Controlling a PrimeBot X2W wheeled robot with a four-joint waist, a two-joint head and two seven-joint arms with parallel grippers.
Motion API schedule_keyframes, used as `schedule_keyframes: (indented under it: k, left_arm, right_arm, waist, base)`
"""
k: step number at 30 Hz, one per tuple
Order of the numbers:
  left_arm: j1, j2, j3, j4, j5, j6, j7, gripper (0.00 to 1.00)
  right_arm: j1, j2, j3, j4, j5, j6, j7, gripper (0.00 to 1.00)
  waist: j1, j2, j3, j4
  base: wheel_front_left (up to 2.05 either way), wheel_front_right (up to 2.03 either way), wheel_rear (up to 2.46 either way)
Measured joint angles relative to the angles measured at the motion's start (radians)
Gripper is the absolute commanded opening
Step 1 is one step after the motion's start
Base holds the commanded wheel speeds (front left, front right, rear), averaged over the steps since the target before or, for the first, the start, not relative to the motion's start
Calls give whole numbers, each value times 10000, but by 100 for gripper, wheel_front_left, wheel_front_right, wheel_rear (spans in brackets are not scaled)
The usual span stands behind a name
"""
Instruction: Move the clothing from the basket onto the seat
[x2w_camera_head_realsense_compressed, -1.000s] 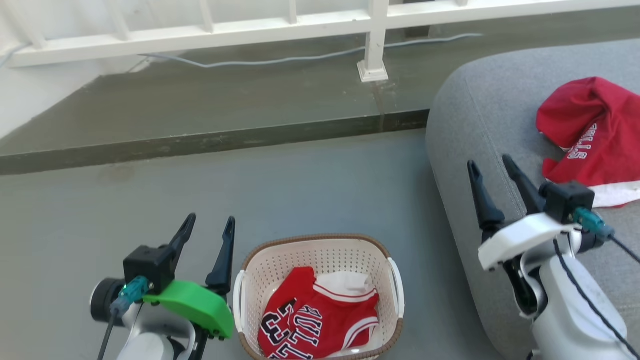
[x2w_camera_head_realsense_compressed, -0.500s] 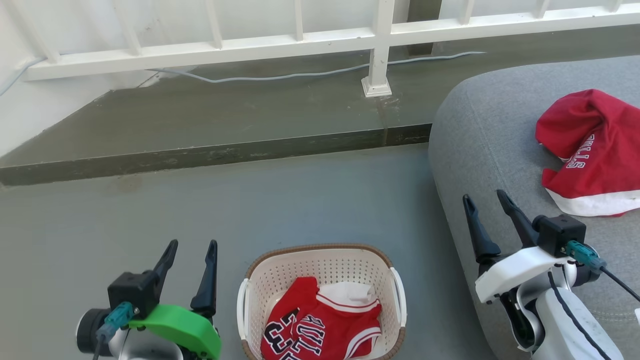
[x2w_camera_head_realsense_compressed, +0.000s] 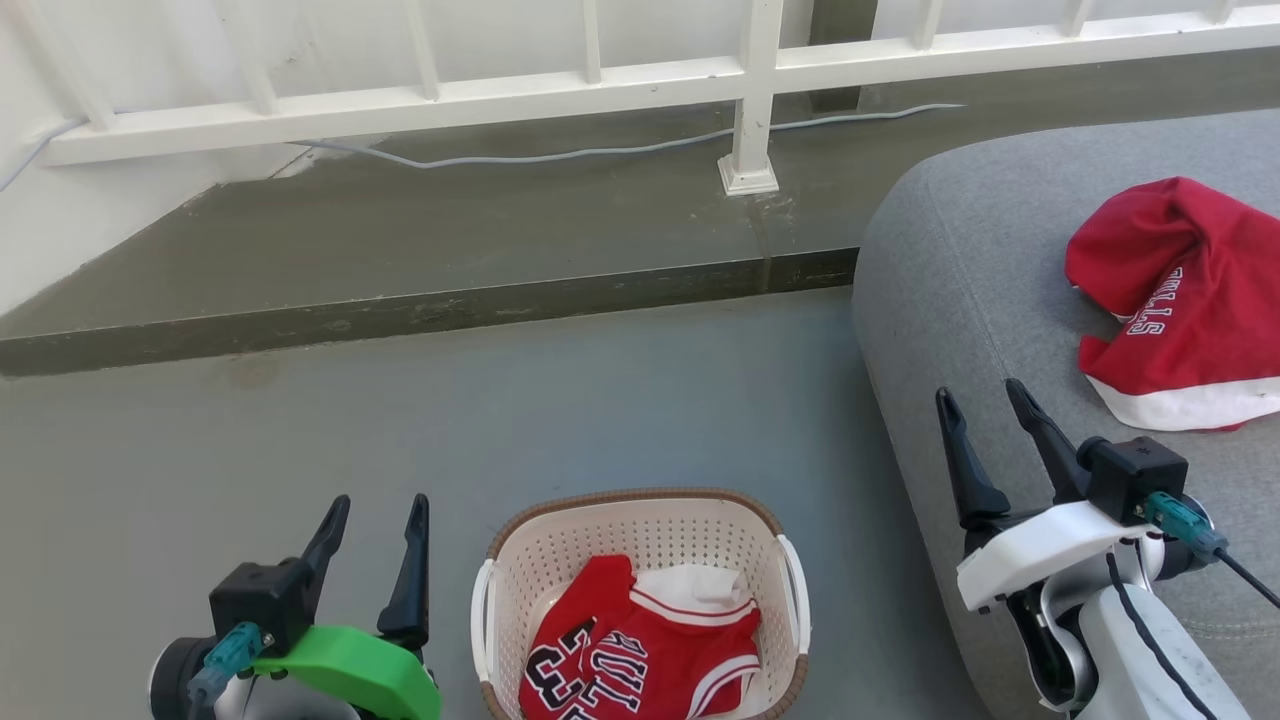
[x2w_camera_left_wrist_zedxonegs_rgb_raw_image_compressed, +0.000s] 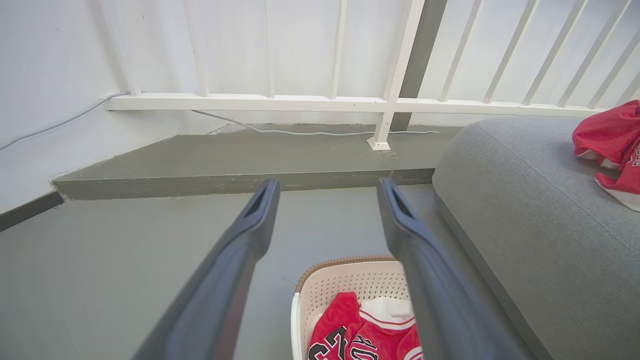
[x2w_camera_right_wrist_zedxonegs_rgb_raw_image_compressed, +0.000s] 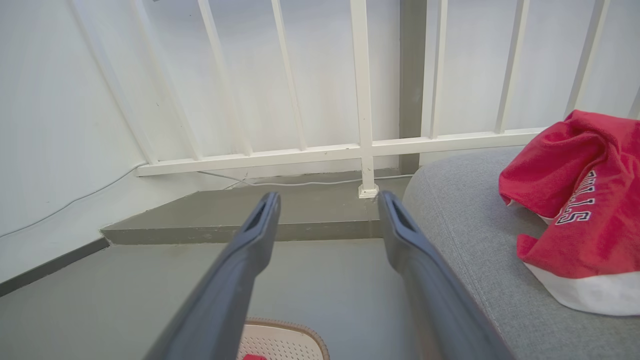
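The cream basket (x2w_camera_head_realsense_compressed: 640, 494) stands on the floor at the bottom centre, with a red jersey (x2w_camera_head_realsense_compressed: 640, 665) bearing black-and-white numerals crumpled inside. A second red garment (x2w_camera_head_realsense_compressed: 1180, 290) with white trim and lettering lies on the grey seat (x2w_camera_head_realsense_compressed: 960, 280) at right. My left gripper (x2w_camera_head_realsense_compressed: 381, 500) is open and empty, just left of the basket. My right gripper (x2w_camera_head_realsense_compressed: 978, 390) is open and empty over the seat's front-left edge. From the left wrist, the open left gripper (x2w_camera_left_wrist_zedxonegs_rgb_raw_image_compressed: 327, 182) frames the basket (x2w_camera_left_wrist_zedxonegs_rgb_raw_image_compressed: 345, 275) and jersey (x2w_camera_left_wrist_zedxonegs_rgb_raw_image_compressed: 360, 335). From the right wrist, the open right gripper (x2w_camera_right_wrist_zedxonegs_rgb_raw_image_compressed: 328, 195) points past the garment (x2w_camera_right_wrist_zedxonegs_rgb_raw_image_compressed: 575, 200).
A raised dark step (x2w_camera_head_realsense_compressed: 420, 300) runs across the floor behind the basket. A white railing (x2w_camera_head_realsense_compressed: 600, 85) with a post (x2w_camera_head_realsense_compressed: 750, 150) and a grey cable (x2w_camera_head_realsense_compressed: 560, 152) stand on it. Bare grey floor (x2w_camera_head_realsense_compressed: 500, 420) lies between the step, basket and seat.
The head view has shifted, so the whole scene sits lower. Both grippers have drawn back a little toward me and stay open. Neither garment has moved.
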Motion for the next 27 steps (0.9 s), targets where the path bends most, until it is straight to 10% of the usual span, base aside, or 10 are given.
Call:
schedule_keyframes:
  k: [27]
  left_arm:
    - [253,-293,290,-370,489,2,274,100]
  right_arm:
    - [399,-61,-13,-761,15,-100,313,100]
  waist:
    - [0,0,30,-69]
  base:
    - [0,0,0]
